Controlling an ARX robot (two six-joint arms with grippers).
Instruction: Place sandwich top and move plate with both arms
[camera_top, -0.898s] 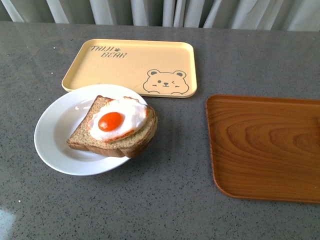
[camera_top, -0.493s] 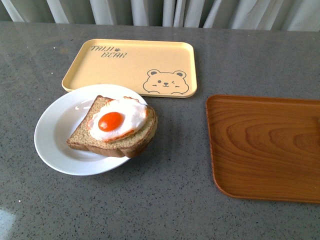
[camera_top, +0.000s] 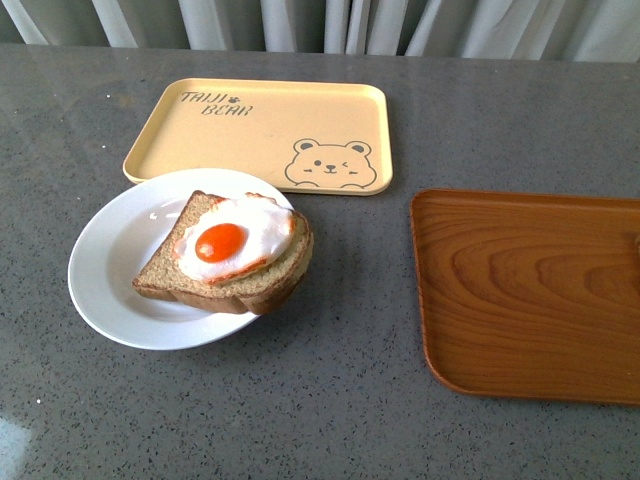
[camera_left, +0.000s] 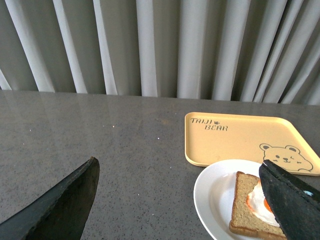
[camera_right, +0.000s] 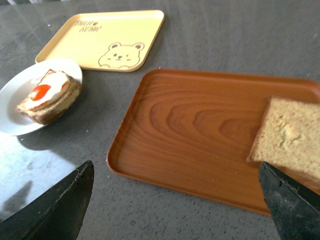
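The sandwich top (camera_right: 292, 135) lies flat on the brown wooden tray (camera_right: 190, 125), toward the tray's end farthest from the plate, its crust edges clear of the tray's raised rim as far as the right wrist view shows; part of the slice runs out of the picture. The rest of the tray's floor is bare wood. The plate (camera_top: 105, 265) sits on the grey table (camera_top: 330, 400), left of the wooden tray with a strip of open tabletop between them. It carries a bread slice (camera_top: 165, 270) with a fried egg (camera_top: 235, 240) on top, and that slice's right corner juts past the plate's rim toward the wooden tray. The plate's far rim meets the near edge of the yellow bear tray (camera_top: 260, 125); whether they touch cannot be told. Bare table lies in front of the plate and to its left. The right gripper (camera_right: 175, 167) hangs above the wooden tray's near rim, fingers spread wide and holding nothing. The left gripper (camera_left: 178, 165) is equally wide and empty, raised over open table left of the plate, facing the pleated curtain (camera_left: 160, 45).
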